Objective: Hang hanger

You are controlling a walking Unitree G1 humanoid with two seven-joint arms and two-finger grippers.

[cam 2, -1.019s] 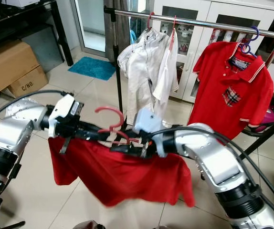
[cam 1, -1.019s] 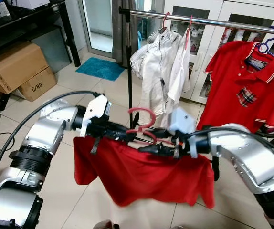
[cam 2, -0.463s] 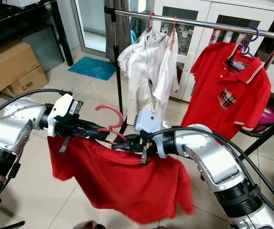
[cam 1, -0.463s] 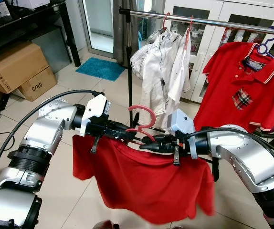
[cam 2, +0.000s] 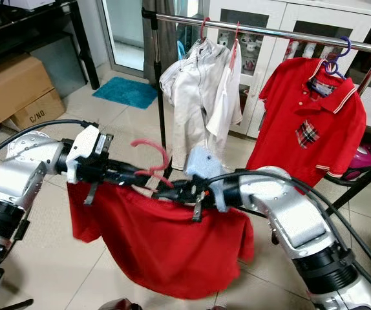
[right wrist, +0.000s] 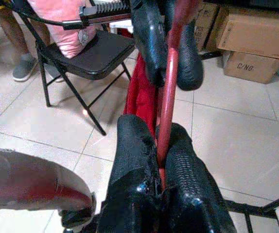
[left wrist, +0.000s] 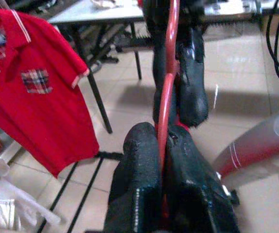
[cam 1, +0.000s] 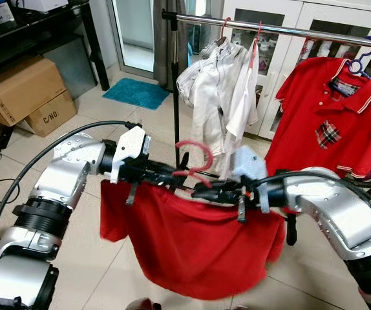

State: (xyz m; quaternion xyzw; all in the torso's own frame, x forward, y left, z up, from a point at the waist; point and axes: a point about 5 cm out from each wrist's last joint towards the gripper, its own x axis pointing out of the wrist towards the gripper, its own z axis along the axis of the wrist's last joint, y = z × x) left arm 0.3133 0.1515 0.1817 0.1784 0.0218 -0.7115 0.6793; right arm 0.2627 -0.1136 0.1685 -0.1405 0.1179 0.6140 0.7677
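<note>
A red hanger (cam 1: 195, 158) with a red shirt (cam 1: 192, 239) draped on it is held level in front of me, its hook pointing up. My left gripper (cam 1: 167, 174) is shut on the hanger's left arm. Facing it from the other side, my right gripper (cam 1: 201, 192) is shut on the hanger's right arm. In the left wrist view the black fingers (left wrist: 139, 165) pinch the red hanger bar (left wrist: 167, 82). The right wrist view gives the same pinch, fingers (right wrist: 178, 167) on the bar (right wrist: 168, 92). The clothes rail (cam 1: 282, 29) runs across above and beyond the hanger.
White garments (cam 1: 214, 90) and a red polo shirt (cam 1: 331, 119) hang on the rail. The rail's upright post (cam 1: 175, 90) stands just behind the hanger. Cardboard boxes (cam 1: 24, 93) sit at the left. A blue mat (cam 1: 136, 92) lies on the tiled floor. A black chair (right wrist: 88, 56) appears in the right wrist view.
The hanger and both grippers stayed at about the same height and the red shirt swung, now hanging fuller below the hanger. Both grips stayed shut.
</note>
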